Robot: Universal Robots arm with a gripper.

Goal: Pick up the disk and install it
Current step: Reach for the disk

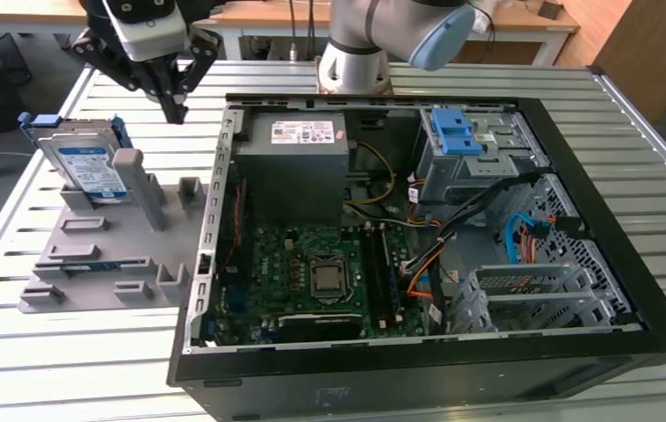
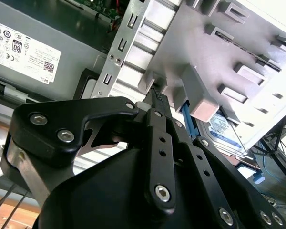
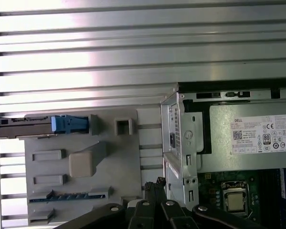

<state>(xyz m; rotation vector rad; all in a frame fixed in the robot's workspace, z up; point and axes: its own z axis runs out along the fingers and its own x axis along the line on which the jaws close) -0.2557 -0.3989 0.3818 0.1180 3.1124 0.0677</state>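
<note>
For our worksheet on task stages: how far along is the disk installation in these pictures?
Nothing looks done yet: the disk leans in the grey holder, outside the computer case. In hand: nothing; the claw hangs shut and empty above the table, beside the holder. Left: both picking up and installing the disk.

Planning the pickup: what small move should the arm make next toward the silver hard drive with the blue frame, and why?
Probably slide the black gripper toward the exterior view's left, over the blue-framed silver hard drive: it stands in the grey plastic rack, and the gripper hangs shut beside it.
</note>
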